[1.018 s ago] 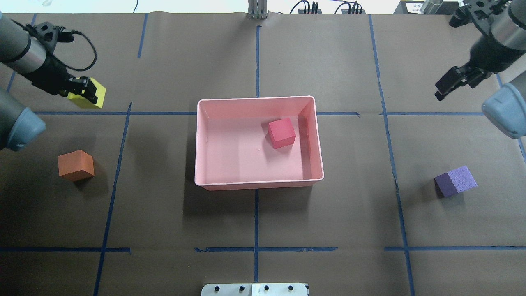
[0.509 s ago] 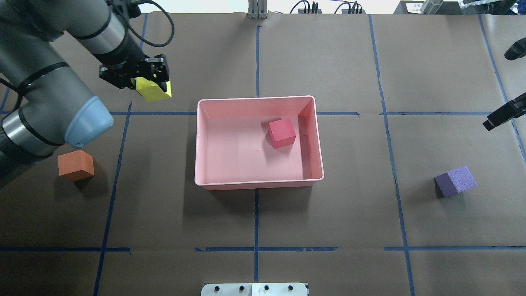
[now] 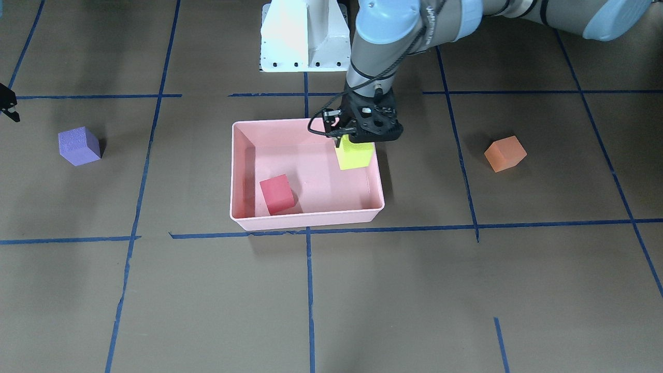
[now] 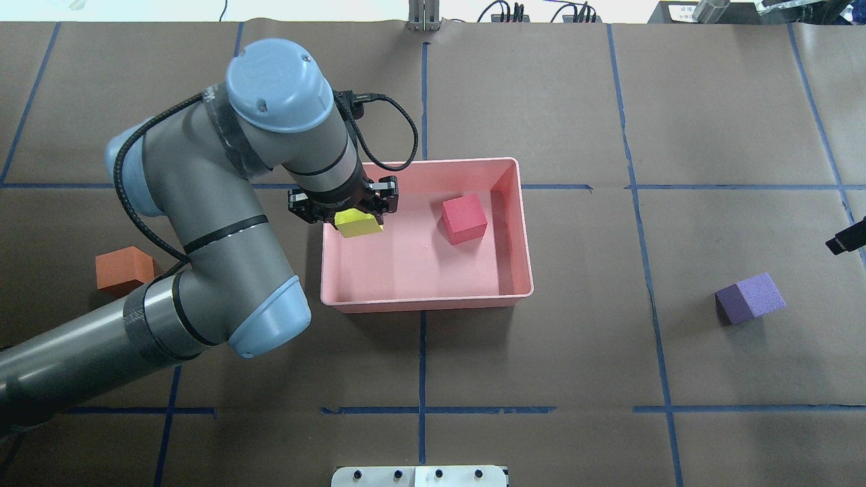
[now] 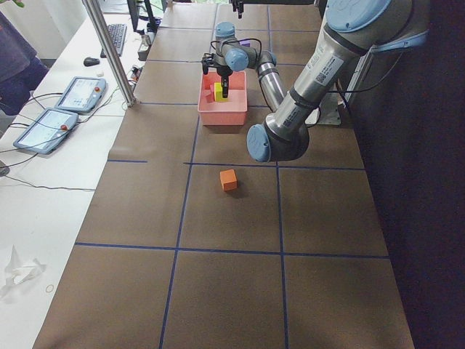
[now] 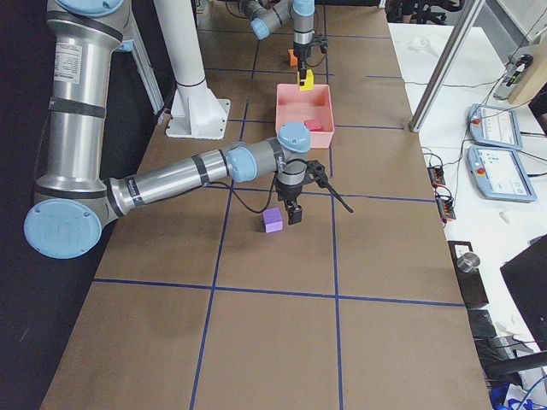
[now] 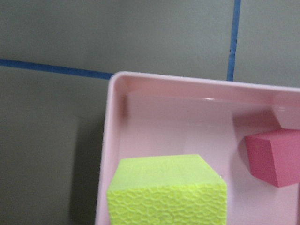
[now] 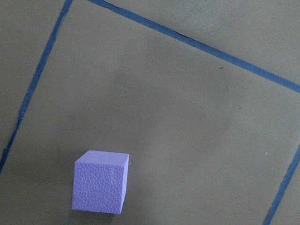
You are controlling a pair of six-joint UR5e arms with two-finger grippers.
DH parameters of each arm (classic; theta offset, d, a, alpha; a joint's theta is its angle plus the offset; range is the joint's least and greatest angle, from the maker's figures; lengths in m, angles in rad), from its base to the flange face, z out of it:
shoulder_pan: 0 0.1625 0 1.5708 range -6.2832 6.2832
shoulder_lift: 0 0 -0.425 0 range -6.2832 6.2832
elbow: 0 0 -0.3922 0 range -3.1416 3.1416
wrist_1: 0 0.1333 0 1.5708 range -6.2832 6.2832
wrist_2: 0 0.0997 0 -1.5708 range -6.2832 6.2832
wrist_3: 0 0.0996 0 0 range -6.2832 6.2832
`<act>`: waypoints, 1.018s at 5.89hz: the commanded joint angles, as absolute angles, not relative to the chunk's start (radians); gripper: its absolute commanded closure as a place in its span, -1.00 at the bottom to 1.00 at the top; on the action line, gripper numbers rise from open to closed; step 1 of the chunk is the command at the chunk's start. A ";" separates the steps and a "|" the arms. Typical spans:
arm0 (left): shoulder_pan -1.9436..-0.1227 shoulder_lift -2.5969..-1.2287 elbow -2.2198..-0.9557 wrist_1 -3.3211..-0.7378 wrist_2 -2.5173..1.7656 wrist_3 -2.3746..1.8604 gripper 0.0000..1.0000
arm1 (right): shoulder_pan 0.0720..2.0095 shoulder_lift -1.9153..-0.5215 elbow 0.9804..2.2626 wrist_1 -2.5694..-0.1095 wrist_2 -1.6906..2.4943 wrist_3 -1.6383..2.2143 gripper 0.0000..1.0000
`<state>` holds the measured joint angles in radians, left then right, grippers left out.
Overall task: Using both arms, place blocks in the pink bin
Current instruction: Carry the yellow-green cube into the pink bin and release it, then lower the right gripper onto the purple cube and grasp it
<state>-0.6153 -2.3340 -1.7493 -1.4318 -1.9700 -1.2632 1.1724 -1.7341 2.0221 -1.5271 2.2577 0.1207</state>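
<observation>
My left gripper (image 4: pixel 346 211) is opening around the yellow-green block (image 4: pixel 359 223) above the floor of the pink bin (image 4: pixel 426 302), at its left wall; the block also shows in the front view (image 3: pixel 355 155). The red-pink block (image 4: pixel 464 218) lies in the bin. The orange block (image 4: pixel 124 270) sits on the table to the left, beside my left arm. The purple block (image 4: pixel 751 297) sits at the right. My right gripper (image 6: pixel 314 207) hovers open and empty near it; only one finger (image 4: pixel 846 239) shows at the overhead view's right edge.
Brown paper with blue tape lines (image 4: pixel 422 88) covers the table. The robot's white pedestal (image 3: pixel 303 39) stands behind the bin. My left arm's elbow (image 4: pixel 264 325) hangs over the table left of the bin. Tablets (image 5: pixel 62 109) lie on a side bench.
My left arm has swung right with the yellow-green block, from the far left of the table to over the bin's left side. My right gripper has moved nearer the purple block.
</observation>
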 commanded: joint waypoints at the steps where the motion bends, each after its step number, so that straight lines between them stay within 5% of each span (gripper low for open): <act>1: -0.601 -2.336 -1.753 -1.433 -1.954 -1.269 -1.00 | 1.024 -1.767 1.975 -1.297 2.184 0.383 -1.00; 6: -0.597 -2.330 -1.767 -1.433 -1.953 -1.269 -1.00 | 0.875 -1.730 1.870 -1.206 2.143 0.511 -1.00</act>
<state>-0.5971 -2.3318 -1.7655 -1.4317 -1.9525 -1.2686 0.8967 -1.7318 1.8878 -1.2064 2.1454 0.5018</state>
